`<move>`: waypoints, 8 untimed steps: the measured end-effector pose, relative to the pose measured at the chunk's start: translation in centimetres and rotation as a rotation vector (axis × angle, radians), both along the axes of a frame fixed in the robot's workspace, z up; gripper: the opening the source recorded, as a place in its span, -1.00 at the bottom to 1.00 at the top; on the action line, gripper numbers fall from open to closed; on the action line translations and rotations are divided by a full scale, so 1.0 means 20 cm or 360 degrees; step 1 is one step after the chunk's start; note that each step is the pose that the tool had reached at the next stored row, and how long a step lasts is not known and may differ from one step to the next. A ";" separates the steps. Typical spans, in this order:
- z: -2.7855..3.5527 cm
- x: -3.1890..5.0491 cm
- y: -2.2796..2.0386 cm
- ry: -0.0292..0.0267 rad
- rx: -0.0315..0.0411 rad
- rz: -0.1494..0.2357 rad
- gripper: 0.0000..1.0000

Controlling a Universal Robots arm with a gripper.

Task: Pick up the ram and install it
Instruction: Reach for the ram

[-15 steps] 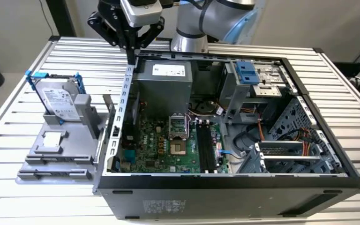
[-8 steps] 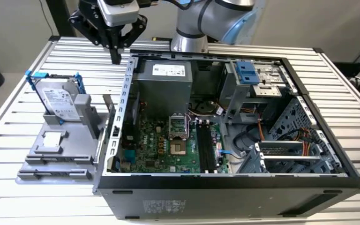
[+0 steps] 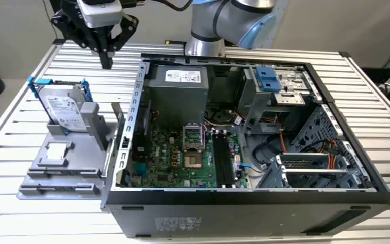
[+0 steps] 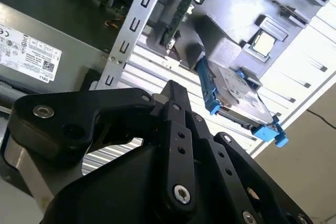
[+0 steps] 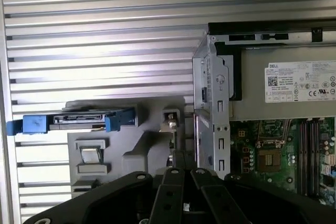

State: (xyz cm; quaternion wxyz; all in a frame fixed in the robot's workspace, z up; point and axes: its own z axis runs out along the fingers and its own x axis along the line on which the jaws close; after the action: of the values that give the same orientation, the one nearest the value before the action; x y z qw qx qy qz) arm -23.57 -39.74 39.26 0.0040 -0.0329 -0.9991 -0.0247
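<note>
The slatted metal table (image 3: 19,213) is carrying everything, and the open computer case (image 3: 249,203) is taking up most of it, lying on its side with the green motherboard (image 3: 168,162) facing up. At the exterior view's left, just beside the case wall, a grey holding fixture (image 3: 59,173) is propping up the hard drive (image 3: 65,109) in its blue-handled frame.

The arm is hanging its gripper (image 3: 105,62) above bare table at the far left. It is over neither the fixture nor the case, and its jaws are pressed together and pinching nothing.

The ram (image 4: 177,14) is standing on edge in the fixture in the second wrist view, squeezed in close to the perforated case wall. It looks untouched, and the long black slots (image 3: 223,160) on the board are sitting empty.

I think that narrow spot is the main risk. With the stick so near the sheet metal, a finger coming down slightly off line could catch the case edge or knock the stick askew. Jaws that are not spread in time would land on its top edge. The drive frame is standing near enough to be snagged too. A crooked pinch could also leave the thin board tilted and jam it against a slot.
</note>
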 end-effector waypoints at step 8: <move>0.000 -0.172 0.003 0.00003 0.0000 0.0000 -1.00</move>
State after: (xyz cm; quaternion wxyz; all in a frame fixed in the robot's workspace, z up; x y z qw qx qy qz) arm -27.01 -39.68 39.25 0.0041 -0.0329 -0.9991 -0.0247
